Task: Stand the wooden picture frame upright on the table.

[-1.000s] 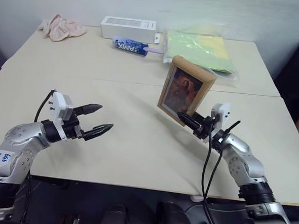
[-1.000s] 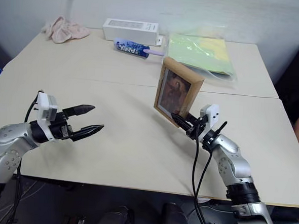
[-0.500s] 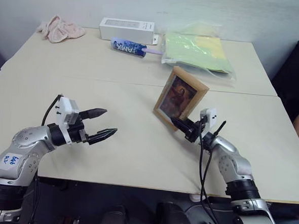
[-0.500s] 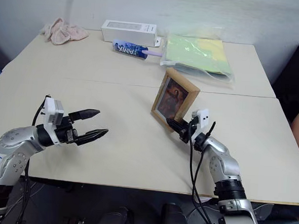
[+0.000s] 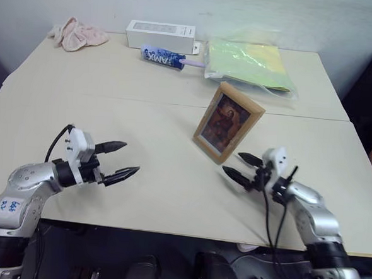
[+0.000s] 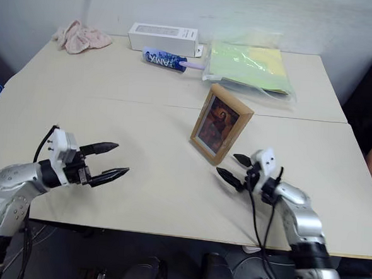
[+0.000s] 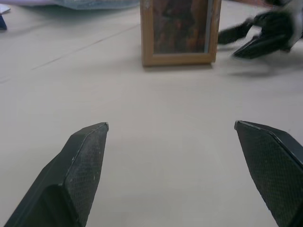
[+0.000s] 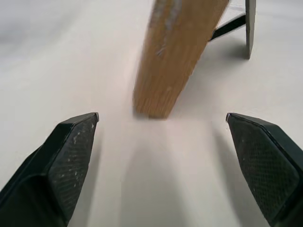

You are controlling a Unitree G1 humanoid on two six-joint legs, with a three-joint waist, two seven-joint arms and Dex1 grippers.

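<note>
Your right gripper (image 5: 242, 169) stood with its fingers spread wide and nothing between them, hanging just above the table (image 5: 143, 124) a little to the right of and nearer than the wooden picture frame (image 5: 228, 122), apart from it and not touching. In the right wrist view, the frame's light-wood edge rested on the tabletop between the two open fingertips (image 8: 71, 142), with the fold-out stand (image 8: 248, 26) propped out behind it. Your left gripper (image 5: 120, 161) was also fully open and empty, raised well over the near left part of the table, well apart from the frame. The frame stood on its own near the middle of the table, just nearer than the seam line, leaning slightly back on its stand with the portrait facing you. By the look of it, the job was essentially done: frame upright, unsupported by either gripper. All that seemed left for you was to draw the right arm clear without brushing it. Further off lay a white box (image 5: 159, 32), a blue tube (image 5: 162, 58), a pink cloth (image 5: 75, 34) and a green plastic-wrapped packet (image 5: 247, 62).
</note>
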